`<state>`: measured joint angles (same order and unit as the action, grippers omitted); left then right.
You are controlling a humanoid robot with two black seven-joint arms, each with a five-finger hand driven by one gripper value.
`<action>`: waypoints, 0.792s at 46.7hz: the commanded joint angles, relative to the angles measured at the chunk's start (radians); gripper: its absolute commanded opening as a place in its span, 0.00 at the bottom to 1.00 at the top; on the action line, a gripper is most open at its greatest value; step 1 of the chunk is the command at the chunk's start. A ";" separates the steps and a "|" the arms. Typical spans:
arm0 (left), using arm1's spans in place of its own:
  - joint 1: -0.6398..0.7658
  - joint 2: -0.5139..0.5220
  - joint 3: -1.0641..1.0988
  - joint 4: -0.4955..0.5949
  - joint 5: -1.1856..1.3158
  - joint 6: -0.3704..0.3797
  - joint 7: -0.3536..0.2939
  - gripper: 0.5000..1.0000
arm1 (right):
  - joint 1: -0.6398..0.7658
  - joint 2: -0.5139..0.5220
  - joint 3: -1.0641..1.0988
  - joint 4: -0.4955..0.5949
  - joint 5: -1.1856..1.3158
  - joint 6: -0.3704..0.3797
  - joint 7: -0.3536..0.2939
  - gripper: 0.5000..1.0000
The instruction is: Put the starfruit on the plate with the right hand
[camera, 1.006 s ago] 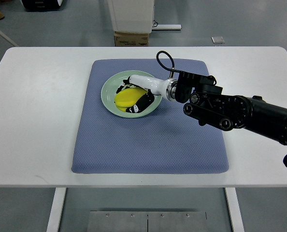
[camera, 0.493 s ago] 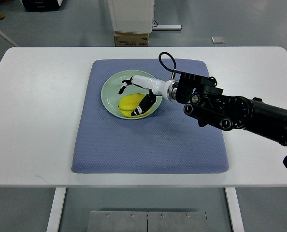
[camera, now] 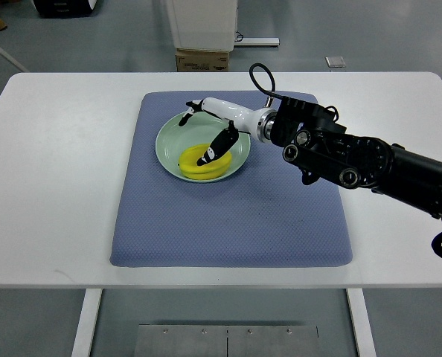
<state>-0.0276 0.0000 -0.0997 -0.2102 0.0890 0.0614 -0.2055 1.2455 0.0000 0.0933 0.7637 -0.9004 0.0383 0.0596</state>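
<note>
The yellow starfruit [camera: 193,163] lies in the pale green plate [camera: 169,141], toward its near rim. My right hand [camera: 200,134], white with black fingertips, hovers above the plate with its fingers spread; one black fingertip [camera: 210,152] hangs over the fruit and the others [camera: 185,116] reach past the plate's far rim. Nothing is held. The black right arm [camera: 355,160] comes in from the right edge. The left arm is out of view.
The plate sits on a blue-grey mat [camera: 232,208] on a white table [camera: 57,186]. Beyond the table's far edge stand a cardboard box [camera: 202,59] and a white cabinet base [camera: 202,22] on the floor.
The right hand let go of the starfruit, opened its fingers and lifted up and back toward the plate's far side. The fruit stays in the plate, settled slightly nearer the front rim.
</note>
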 commanded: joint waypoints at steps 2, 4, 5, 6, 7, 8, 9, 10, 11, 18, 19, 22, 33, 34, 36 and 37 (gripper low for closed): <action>0.000 0.000 0.000 0.000 0.000 0.000 0.000 1.00 | -0.003 0.000 0.057 -0.001 0.029 -0.001 -0.001 1.00; 0.000 0.000 0.000 0.000 0.000 0.000 0.000 1.00 | -0.005 0.000 0.080 -0.007 0.052 -0.003 -0.003 1.00; 0.000 0.000 0.000 0.000 0.000 0.000 0.000 1.00 | -0.006 0.000 0.088 -0.012 0.066 -0.006 -0.003 0.99; 0.000 0.000 0.000 0.000 0.000 0.000 0.000 1.00 | -0.006 -0.005 0.095 -0.021 0.081 -0.009 -0.003 0.99; 0.000 0.000 0.000 0.000 0.000 0.000 0.000 1.00 | -0.006 -0.011 0.101 -0.030 0.098 -0.014 -0.003 0.99; 0.000 0.000 0.000 0.000 0.000 0.000 0.000 1.00 | -0.006 -0.014 0.106 -0.043 0.115 -0.018 -0.003 0.99; 0.000 0.000 0.000 0.000 0.000 0.000 0.000 1.00 | -0.008 -0.015 0.112 -0.053 0.133 -0.026 -0.003 0.99; 0.000 0.000 0.000 0.000 0.000 0.000 0.000 1.00 | -0.008 -0.017 0.118 -0.069 0.155 -0.034 -0.003 0.99; 0.000 0.000 0.000 0.000 0.000 0.000 0.000 1.00 | -0.008 -0.017 0.126 -0.085 0.175 -0.041 -0.003 0.99; 0.000 0.000 0.000 0.000 0.000 0.000 0.000 1.00 | -0.017 -0.017 0.180 -0.207 0.320 -0.097 0.000 0.99; 0.000 0.000 0.000 0.000 0.000 0.000 0.000 1.00 | -0.018 -0.017 0.186 -0.225 0.337 -0.103 0.002 0.99; 0.000 0.000 0.000 0.000 0.000 0.000 0.000 1.00 | -0.023 -0.017 0.206 -0.265 0.394 -0.120 0.002 0.99; 0.000 0.000 0.000 0.000 0.000 0.000 0.000 1.00 | -0.043 -0.018 0.235 -0.319 0.580 -0.209 0.005 0.99; 0.000 0.000 0.000 0.000 0.000 0.000 0.000 1.00 | -0.044 -0.018 0.243 -0.323 0.595 -0.213 0.005 0.99; 0.000 0.000 0.000 0.000 0.000 0.000 0.000 1.00 | -0.052 -0.018 0.258 -0.330 0.626 -0.218 0.005 0.99; 0.000 0.000 0.000 0.000 0.000 0.000 0.000 1.00 | -0.055 -0.018 0.266 -0.334 0.641 -0.219 0.005 0.99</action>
<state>-0.0277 0.0000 -0.0997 -0.2102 0.0890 0.0613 -0.2057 1.1986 -0.0186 0.3398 0.4398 -0.2987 -0.1745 0.0644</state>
